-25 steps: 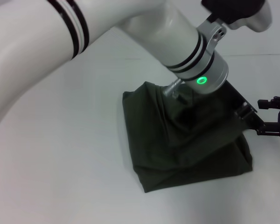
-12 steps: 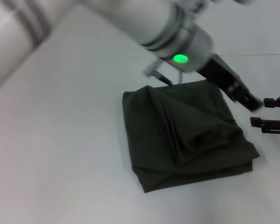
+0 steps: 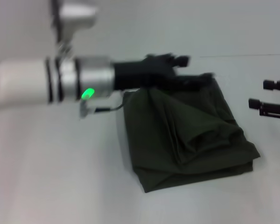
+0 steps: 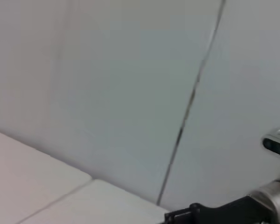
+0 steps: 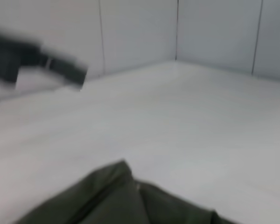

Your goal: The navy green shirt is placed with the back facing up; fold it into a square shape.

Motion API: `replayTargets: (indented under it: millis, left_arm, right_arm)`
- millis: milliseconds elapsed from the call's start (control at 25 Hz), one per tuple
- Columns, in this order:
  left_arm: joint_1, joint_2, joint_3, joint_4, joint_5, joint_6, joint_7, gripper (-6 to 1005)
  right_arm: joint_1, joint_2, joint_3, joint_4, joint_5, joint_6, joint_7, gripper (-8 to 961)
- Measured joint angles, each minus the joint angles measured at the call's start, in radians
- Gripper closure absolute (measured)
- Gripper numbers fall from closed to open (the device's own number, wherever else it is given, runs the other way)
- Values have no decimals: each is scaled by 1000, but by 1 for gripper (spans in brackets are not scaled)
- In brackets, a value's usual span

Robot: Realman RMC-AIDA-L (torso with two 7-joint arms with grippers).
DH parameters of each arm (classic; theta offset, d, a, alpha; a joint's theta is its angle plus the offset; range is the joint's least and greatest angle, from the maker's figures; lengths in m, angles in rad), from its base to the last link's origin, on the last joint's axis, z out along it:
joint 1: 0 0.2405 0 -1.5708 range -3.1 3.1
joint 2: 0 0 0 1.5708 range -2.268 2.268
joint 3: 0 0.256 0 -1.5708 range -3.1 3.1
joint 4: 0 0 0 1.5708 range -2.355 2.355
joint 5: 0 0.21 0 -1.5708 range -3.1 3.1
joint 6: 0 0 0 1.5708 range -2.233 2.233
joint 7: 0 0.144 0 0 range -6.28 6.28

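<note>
The navy green shirt [image 3: 186, 135] lies on the white table as a folded, roughly square bundle with creased layers on top. One corner of it fills the lower part of the right wrist view [image 5: 121, 200]. My left gripper [image 3: 177, 61] is stretched out level over the shirt's far edge, blurred by motion, and nothing hangs from it. It also shows as a dark blurred bar in the right wrist view [image 5: 37, 63]. My right gripper [image 3: 263, 95] hovers just off the shirt's right side, open and empty.
The white table [image 3: 60, 177] extends bare to the left and front of the shirt. A pale panelled wall [image 4: 130, 93] stands behind it. My right arm's black end [image 4: 214, 215] shows low in the left wrist view.
My left arm has swung away from above the shirt's right part toward the left and back. The shirt, let go, has settled flat. My right gripper has barely shifted.
</note>
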Motion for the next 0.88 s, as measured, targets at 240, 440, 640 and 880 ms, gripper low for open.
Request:
replayTargets:
  millis: [240, 440, 640, 880]
  left_arm:
    - [127, 1, -110, -194, -122, 109, 359, 88]
    - [160, 6, -223, -291, -127, 165, 501, 88]
    - [163, 12, -233, -295, -119, 187, 516, 89]
    - [164, 17, -238, -298, -112, 194, 533, 89]
  right_arm:
    - [-4, 31, 7, -1, 79, -2, -2, 138]
    - [-6, 58, 13, -4, 118, -1, 33, 139]
    - [6, 78, -74, -42, 92, -11, 69, 140]
    - [46, 66, -242, -54, 16, -4, 52, 142]
